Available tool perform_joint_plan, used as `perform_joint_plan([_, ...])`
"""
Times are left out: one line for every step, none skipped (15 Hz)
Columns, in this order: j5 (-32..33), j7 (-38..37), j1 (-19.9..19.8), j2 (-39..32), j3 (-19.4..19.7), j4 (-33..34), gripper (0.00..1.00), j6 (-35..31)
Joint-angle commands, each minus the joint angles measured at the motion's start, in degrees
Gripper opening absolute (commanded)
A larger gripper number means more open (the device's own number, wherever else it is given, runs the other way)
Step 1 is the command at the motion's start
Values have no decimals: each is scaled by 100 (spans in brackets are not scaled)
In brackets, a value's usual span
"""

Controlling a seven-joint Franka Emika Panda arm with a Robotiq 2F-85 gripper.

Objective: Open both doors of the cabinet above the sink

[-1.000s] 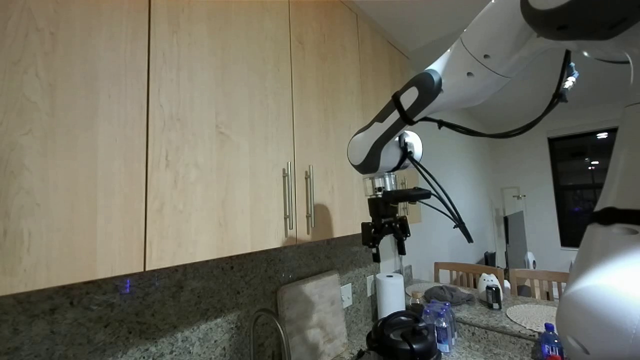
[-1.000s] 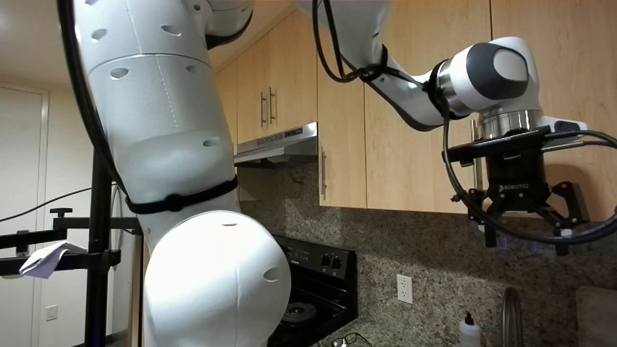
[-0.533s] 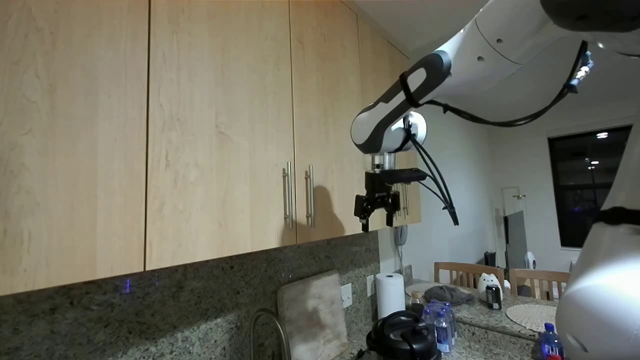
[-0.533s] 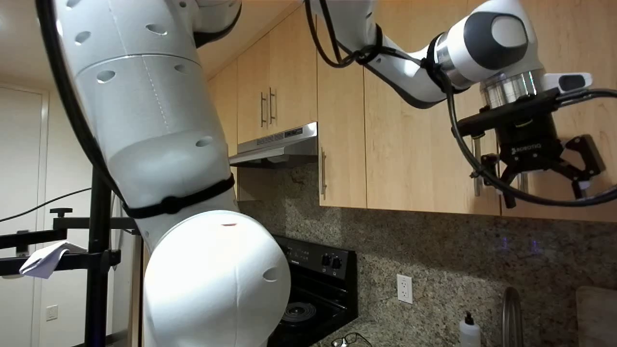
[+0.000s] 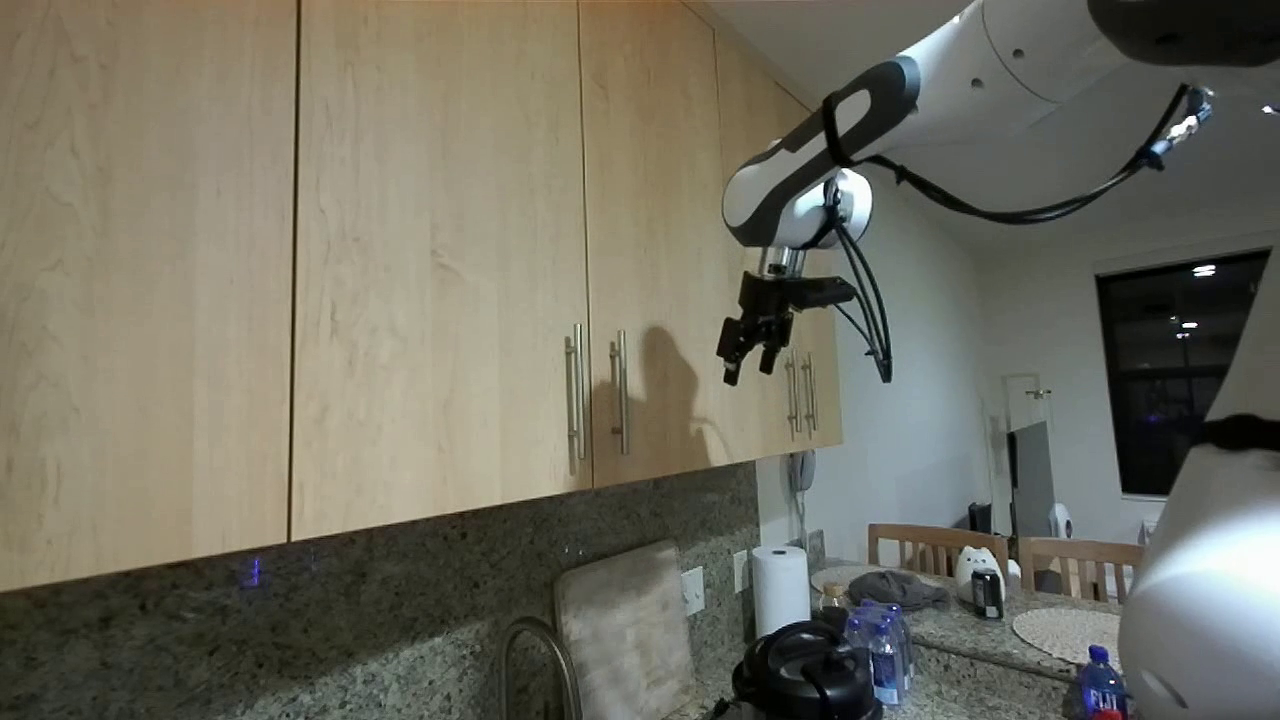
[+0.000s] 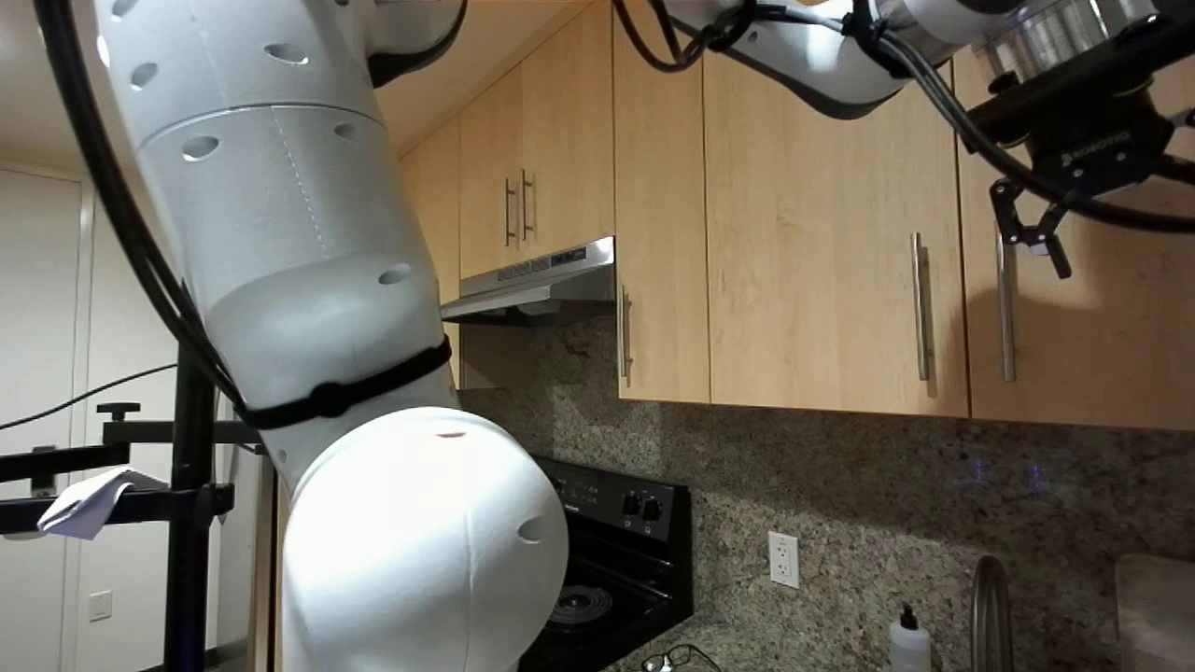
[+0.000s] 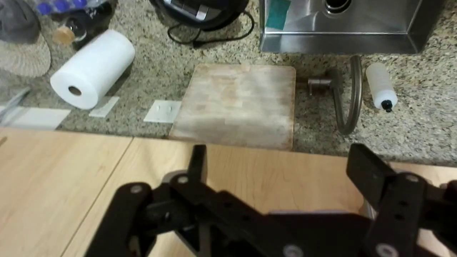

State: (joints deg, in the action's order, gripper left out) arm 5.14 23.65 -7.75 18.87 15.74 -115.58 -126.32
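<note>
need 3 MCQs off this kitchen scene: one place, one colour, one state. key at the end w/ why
1. Where is the cutting board?
A. in the sink
B. between the paper towel roll and the faucet
C. on the stove

2. What colour is the tip of the pale bottle?
A. black
B. red
C. yellow

3. How are the two cabinet doors above the faucet?
A. both open
B. one open
C. both closed

1 B: the wrist view shows roll and faucet on opposite sides of it.
2 A: the tip shows black in the wrist view.
3 C: both lie flush, edge to edge, in both exterior views.
</note>
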Motion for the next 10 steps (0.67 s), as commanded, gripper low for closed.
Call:
perform_joint_plan([-619, 1285, 346, -291, 295, 584, 100, -76])
perform_joint_plan([-814, 1604, 439, -317, 346, 670, 100, -11])
perform_joint_plan([-1025, 1945, 516, -343, 389, 734, 100, 27])
perform_joint_plan([-1231, 2283, 581, -349, 424, 728, 100, 62])
perform_joint_plan([-1452, 2636, 633, -365, 472, 720, 100, 79])
perform_joint_plan([-1735, 3034, 686, -395, 543, 679, 100, 91])
perform_joint_plan([-1994, 3401, 725, -432, 596, 677, 100, 150])
perform_joint_plan([-2316, 3794, 752, -492, 659, 669, 100, 208])
perform_joint_plan([-2603, 4177, 761, -529, 702, 658, 100, 290])
perform_joint_plan([-2921, 4540, 755, -550, 728, 619, 100, 388])
